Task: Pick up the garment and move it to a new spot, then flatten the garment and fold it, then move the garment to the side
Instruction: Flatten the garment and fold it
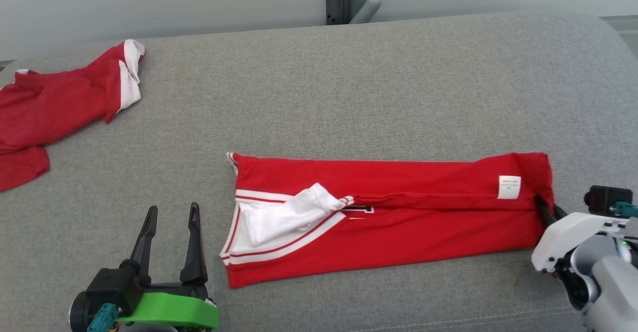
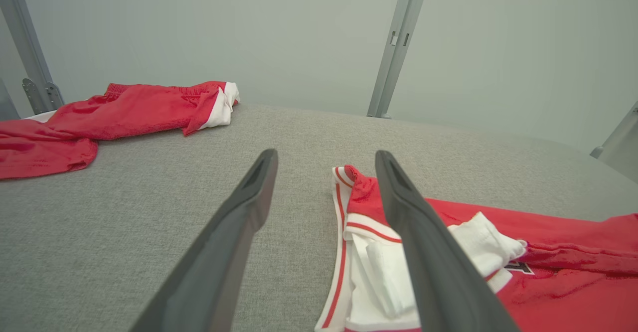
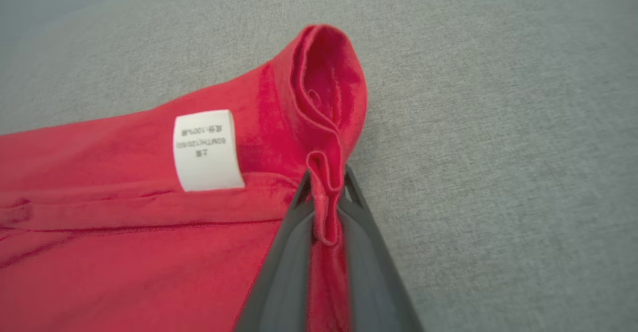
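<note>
The left gripper [image 1: 173,207] sits at the near left, its two dark fingers spread wide, pointing far and holding nothing, while the right gripper [image 1: 547,206], on its pale wrist at the near right, pinches a fold at the right edge of the garment [image 1: 398,232].

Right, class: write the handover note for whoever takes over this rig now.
Left gripper: open, empty, beside the red shirt at its collar end.
Right gripper: shut on the hem end, near the white label.
Done: shirt lies on the grey cushion, folded lengthwise into a strip.
Left: probably fold it across, then move it aside. A second red garment lies far left.
</note>
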### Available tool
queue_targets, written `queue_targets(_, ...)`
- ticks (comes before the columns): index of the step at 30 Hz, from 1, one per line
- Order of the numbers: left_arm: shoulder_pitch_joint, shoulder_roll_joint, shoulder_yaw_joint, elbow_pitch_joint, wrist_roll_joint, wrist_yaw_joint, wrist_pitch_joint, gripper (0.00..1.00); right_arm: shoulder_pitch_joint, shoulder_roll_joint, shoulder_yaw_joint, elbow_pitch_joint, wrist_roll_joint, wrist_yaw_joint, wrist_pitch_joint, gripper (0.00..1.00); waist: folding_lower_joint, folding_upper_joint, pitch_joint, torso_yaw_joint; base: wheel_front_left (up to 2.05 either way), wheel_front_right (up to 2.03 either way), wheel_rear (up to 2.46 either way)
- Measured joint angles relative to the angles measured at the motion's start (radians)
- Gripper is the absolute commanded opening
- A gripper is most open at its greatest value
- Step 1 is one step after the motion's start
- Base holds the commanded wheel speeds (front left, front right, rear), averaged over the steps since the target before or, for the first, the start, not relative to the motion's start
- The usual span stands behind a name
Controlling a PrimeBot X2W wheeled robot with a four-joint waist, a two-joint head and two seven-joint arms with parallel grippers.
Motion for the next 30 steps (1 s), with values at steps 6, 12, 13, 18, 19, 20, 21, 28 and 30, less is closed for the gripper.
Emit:
queue_targets(6,0.000,-0.004,0.005,0.002,0.004,-0.005,0.000,1.00,-0.009,-0.080,-0.040,-0.010,0.016,0.000,0.011,0.00,0.0000,0.0000,-0.003,-0.019,0.00,0.00,0.00)
queue_targets(12,0.000,-0.011,0.006,0.010,0.014,-0.008,0.000,1.00,-0.010,-0.086,-0.050,-0.059,0.051,0.000,0.032,0.00,0.0000,0.0000,0.000,-0.033,0.00,0.00,0.00)
queue_targets(13,0.000,-0.012,0.006,0.011,0.014,-0.009,0.000,1.00,-0.009,-0.082,-0.050,-0.073,0.059,0.000,0.036,0.00,0.0000,0.0000,0.000,-0.035,0.00,0.00,0.00)
queue_targets(18,0.000,-0.014,0.007,0.017,0.021,-0.013,0.000,1.00,0.012,-0.057,-0.029,-0.179,0.116,0.000,0.070,0.00,0.0000,0.0000,-0.002,-0.041,0.00,0.00,0.00)
queue_targets(19,0.000,-0.015,0.006,0.017,0.021,-0.013,0.000,1.00,0.022,-0.048,-0.026,-0.211,0.142,-0.001,0.082,0.00,0.0000,0.0000,-0.003,-0.041,0.00,0.00,0.00)
queue_targets(20,0.000,-0.015,0.006,0.018,0.021,-0.014,0.000,1.00,0.032,-0.033,-0.026,-0.246,0.183,-0.001,0.096,0.00,0.0000,0.0000,-0.004,-0.041,0.00,0.00,0.00)
queue_targets(21,0.000,-0.016,0.007,0.018,0.021,-0.016,0.000,1.00,0.042,-0.024,-0.019,-0.285,0.211,-0.001,0.111,0.00,0.0000,0.0000,-0.004,-0.041,0.00,0.00,0.00)
queue_targets(28,-0.001,-0.017,0.006,0.025,0.022,-0.018,0.000,1.00,0.106,-0.014,0.035,-0.511,0.279,-0.001,0.179,0.00,0.0000,0.0000,-0.005,-0.038,0.00,0.00,0.00)
queue_targets(30,-0.002,-0.017,0.004,0.026,0.024,-0.021,0.000,1.00,0.116,-0.004,0.055,-0.561,0.285,-0.001,0.198,0.00,0.0000,0.0000,-0.005,-0.034,0.00,0.00,0.00)
